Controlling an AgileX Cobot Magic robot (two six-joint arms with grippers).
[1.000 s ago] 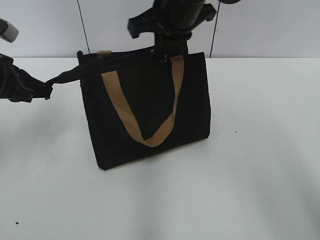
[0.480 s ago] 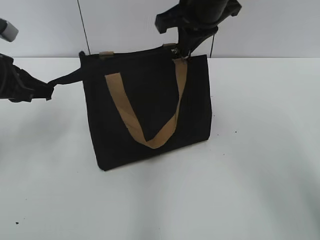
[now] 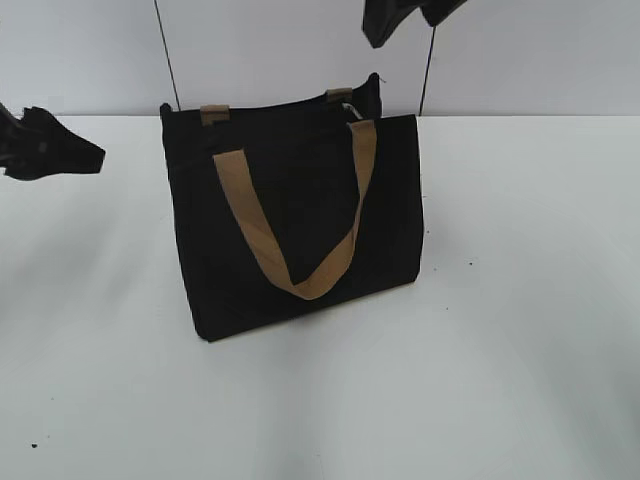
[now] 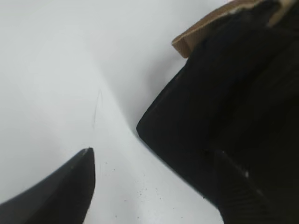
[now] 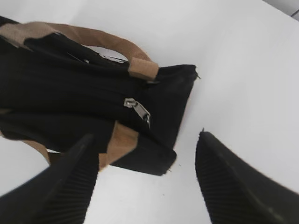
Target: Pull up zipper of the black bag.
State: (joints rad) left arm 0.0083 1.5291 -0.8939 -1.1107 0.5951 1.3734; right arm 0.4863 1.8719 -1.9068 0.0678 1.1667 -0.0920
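While the bag (image 3: 295, 215) stands upright on the table (image 3: 520, 330), both grippers are clear of it, so the zip job looks done or nearly so & the step in hand reads as letting go/backing off.

Right gripper (image 5: 145, 182) hangs above the bag's right end, jaws spread wide w/ nothing between them; in the exterior view only its dark tip shows at the top edge. Left gripper (image 4: 154, 182) sits off to the bag's left, fingers apart, empty, w/ the bag's upper corner just ahead of it.

Zipper (image 5: 79, 100) runs along the bag's top; the teeth line looks shut for the stretch visible. Pull tab (image 5: 138, 111) lies flat near the end of the top by the strap (image 5: 140, 67), not quite at the very edge. Whether a last bit past the tab is unclosed, can't tell from these views.

Judgement on next move: if a gap remains, right gripper needs to drop back onto the tab, pinch it, and draw it toward the near end while left re-holds the far end to keep the fabric taut. If it's fully shut, just retract both arms.
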